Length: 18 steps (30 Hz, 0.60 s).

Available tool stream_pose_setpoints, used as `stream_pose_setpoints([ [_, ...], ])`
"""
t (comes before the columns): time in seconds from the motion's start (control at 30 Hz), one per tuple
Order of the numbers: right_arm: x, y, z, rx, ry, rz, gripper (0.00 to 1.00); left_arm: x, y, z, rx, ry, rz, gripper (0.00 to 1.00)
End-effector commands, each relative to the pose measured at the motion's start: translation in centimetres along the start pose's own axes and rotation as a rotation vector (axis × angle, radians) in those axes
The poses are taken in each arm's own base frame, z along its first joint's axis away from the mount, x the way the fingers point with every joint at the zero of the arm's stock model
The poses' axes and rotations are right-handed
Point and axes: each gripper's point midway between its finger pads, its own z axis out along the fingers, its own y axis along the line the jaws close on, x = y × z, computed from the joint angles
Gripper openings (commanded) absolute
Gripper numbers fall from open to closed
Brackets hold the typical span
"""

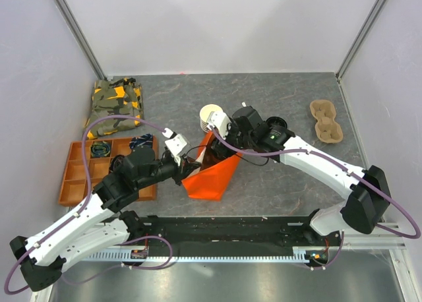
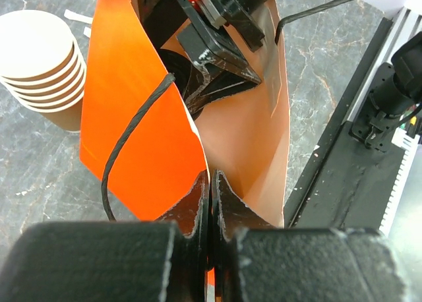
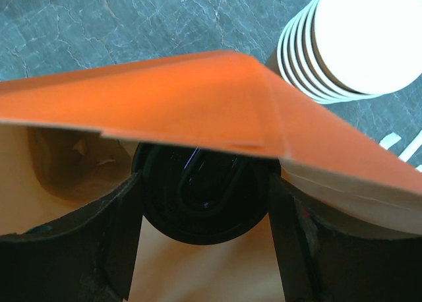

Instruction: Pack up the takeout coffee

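text: none readable | labels: none readable | numbers, signs: none readable

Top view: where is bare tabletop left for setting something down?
Bare table runs along the back between the camouflage pouch and the pulp cup carrier, and in front between the orange bag and the right arm. Crowded: the middle, around bag, cup stack.

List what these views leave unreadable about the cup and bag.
The takeout coffee: the right wrist view shows only its black lid, between the fingers of the right gripper; the lid hides the cup body.
Top view: the orange bag and that gripper hide the cup entirely.
Bag bottom: hidden in every view, so whether the cup rests on it is unknown.
Orange tray contents: too small in the top view.
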Motion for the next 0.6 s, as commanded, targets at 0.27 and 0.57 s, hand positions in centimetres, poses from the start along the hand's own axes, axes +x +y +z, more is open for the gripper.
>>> stream_pose_setpoints([
  [0.27,1.1,0.3,-0.3,-0.046,0.007,-0.108,0.50,-4.9,0.4,-2.3,-0.071,-0.049,-0.055,0.66],
  [0.57,0.9,0.9,-0.6,-0.089,-0.007,-0.184,0.49,-10.0,1.2,-4.4,-0.139,-0.121,-0.041,0.78],
])
